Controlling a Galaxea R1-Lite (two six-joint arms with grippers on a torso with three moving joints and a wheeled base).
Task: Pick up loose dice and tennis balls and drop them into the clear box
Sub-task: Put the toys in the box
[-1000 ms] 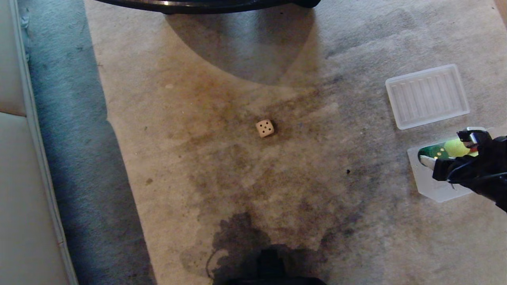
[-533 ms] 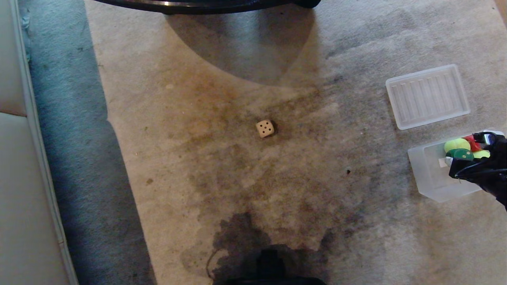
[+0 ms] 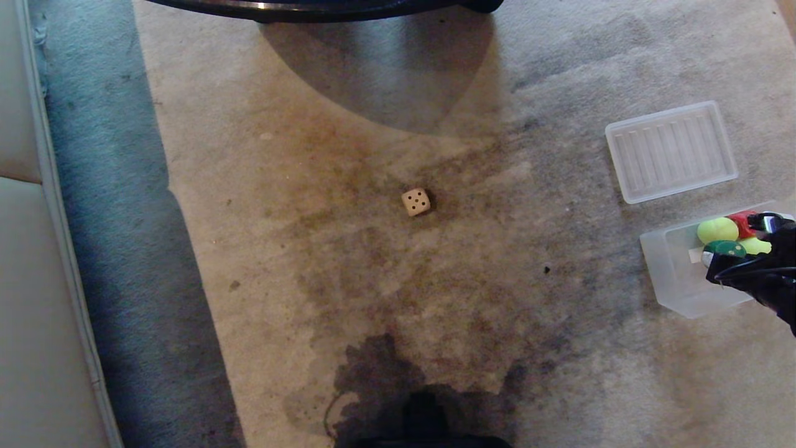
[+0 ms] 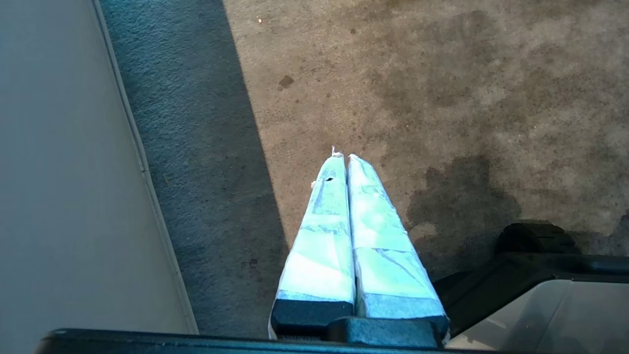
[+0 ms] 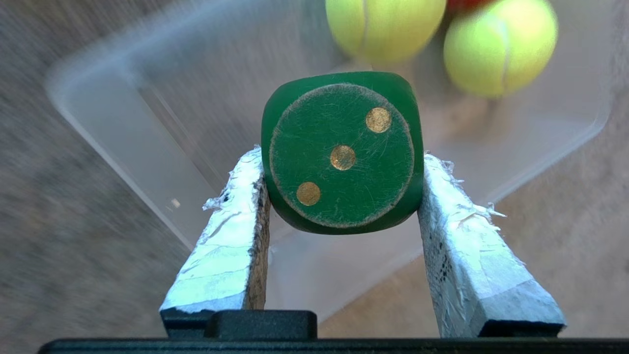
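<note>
We see the right gripper (image 5: 342, 169) above the clear box (image 5: 147, 142), and its jaws are clamped on the green die (image 5: 342, 152). The die sits between the two taped fingers (image 5: 231, 236), near their tips, and each finger presses one side of it. The face with three yellow pips looks back toward the wrist. Beyond the jaws, past the die, two tennis balls (image 5: 499, 46) lie inside the box, close together. In the head view a small red piece (image 3: 743, 223) shows in the box behind the balls; we cannot tell its shape well. In that view the right gripper (image 3: 737, 252) hangs over the box (image 3: 678, 280) at the right edge, and the green die (image 3: 724, 247) is just beside a tennis ball (image 3: 717, 230).

The left gripper (image 4: 342, 156) is parked low beside the robot's base, its jaws together and holding nothing.

Well away from both jaws, the beige die (image 3: 416, 201) lies alone on the carpet (image 3: 373, 280), with dark pips on top. The ribbed lid (image 3: 671, 151) lies flat on the carpet near the box, on its far side and not touching it. The carpet is pale with brown and dark stains. On the left side there is a grey-blue strip (image 3: 106, 218) and then a light panel (image 3: 25, 280). A dark curved edge (image 3: 311, 7) of some furniture stands at the far end.
</note>
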